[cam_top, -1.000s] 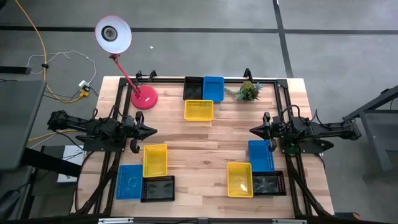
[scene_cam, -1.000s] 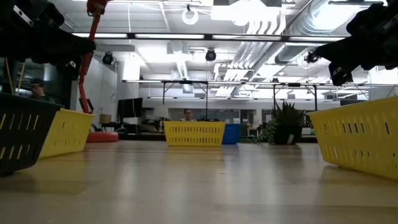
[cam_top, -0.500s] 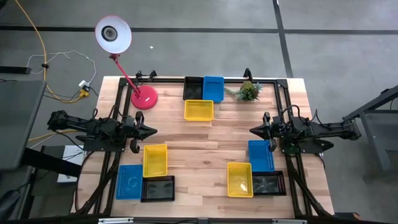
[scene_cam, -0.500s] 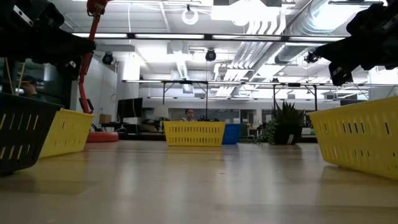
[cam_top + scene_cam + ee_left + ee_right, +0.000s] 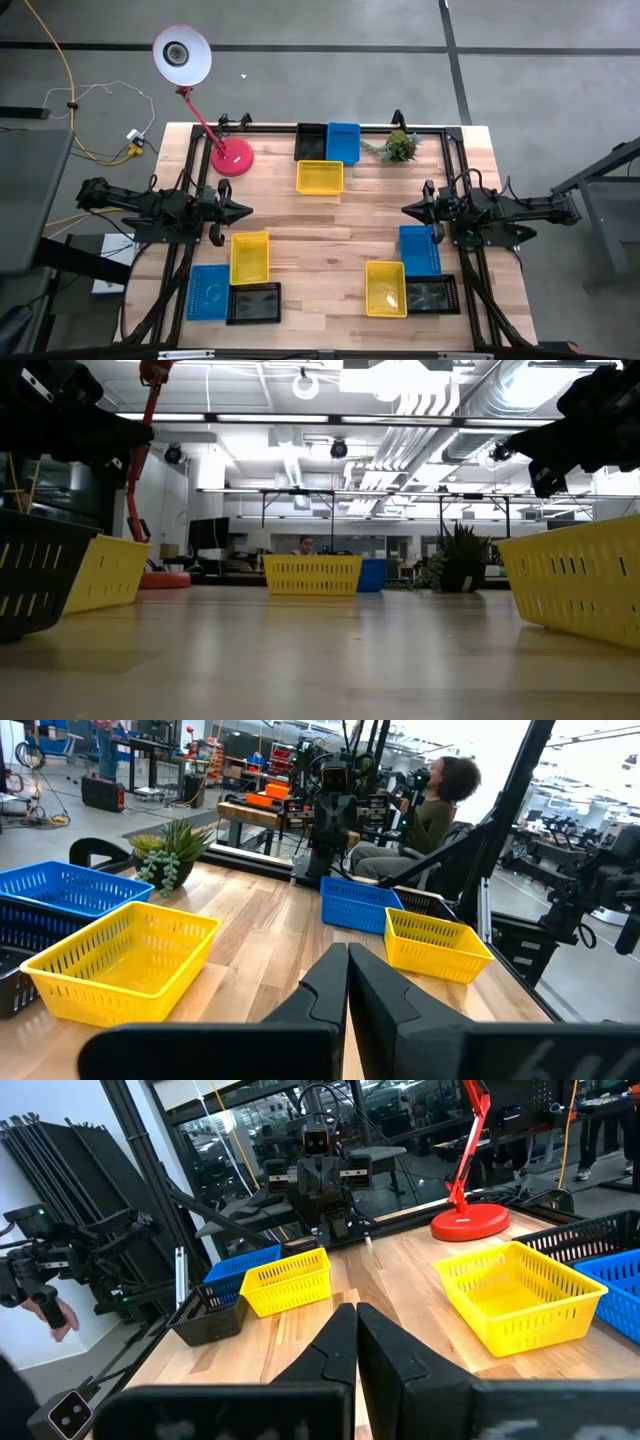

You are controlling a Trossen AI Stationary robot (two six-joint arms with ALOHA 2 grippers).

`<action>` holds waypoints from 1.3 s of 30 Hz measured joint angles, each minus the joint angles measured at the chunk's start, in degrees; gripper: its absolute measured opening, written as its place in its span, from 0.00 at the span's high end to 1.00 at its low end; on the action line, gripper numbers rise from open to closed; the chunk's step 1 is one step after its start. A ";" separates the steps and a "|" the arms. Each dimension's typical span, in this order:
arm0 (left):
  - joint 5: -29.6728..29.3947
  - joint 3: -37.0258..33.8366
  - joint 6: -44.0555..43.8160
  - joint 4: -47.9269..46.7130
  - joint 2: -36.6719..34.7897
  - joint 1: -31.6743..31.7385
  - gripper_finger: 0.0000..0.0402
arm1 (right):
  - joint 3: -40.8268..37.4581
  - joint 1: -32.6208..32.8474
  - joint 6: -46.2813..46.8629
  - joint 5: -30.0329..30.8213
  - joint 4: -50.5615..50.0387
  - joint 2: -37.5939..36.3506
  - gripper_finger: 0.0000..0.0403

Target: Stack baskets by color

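Note:
Nine baskets rest flat on the wooden table in three groups. At the far middle are a black (image 5: 311,142), a blue (image 5: 343,142) and a yellow one (image 5: 320,177). Near left lie a yellow (image 5: 249,258), a blue (image 5: 208,292) and a black one (image 5: 254,303). Near right lie a blue (image 5: 419,250), a yellow (image 5: 385,288) and a black one (image 5: 432,295). My left gripper (image 5: 245,211) hovers shut at the left side, pointing level toward the middle. My right gripper (image 5: 407,210) hovers shut at the right side, facing it. Neither touches anything.
A red-based desk lamp (image 5: 231,157) stands at the far left, a small green plant (image 5: 398,146) at the far right. A black frame (image 5: 400,126) runs along the far edge. Bare wood (image 5: 325,235) lies between the grippers. A person (image 5: 432,808) sits beyond the table.

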 joint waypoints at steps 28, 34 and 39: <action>0.02 0.02 -0.02 0.00 0.00 0.01 1.00 | 0.00 -0.01 0.00 0.00 0.01 0.01 1.00; 0.02 0.01 0.00 0.00 0.00 0.01 1.00 | 0.00 -0.01 -6.61 4.88 2.85 0.07 1.00; 0.02 0.02 0.00 0.00 0.00 0.00 1.00 | 0.00 0.01 7.94 10.64 25.41 0.05 1.00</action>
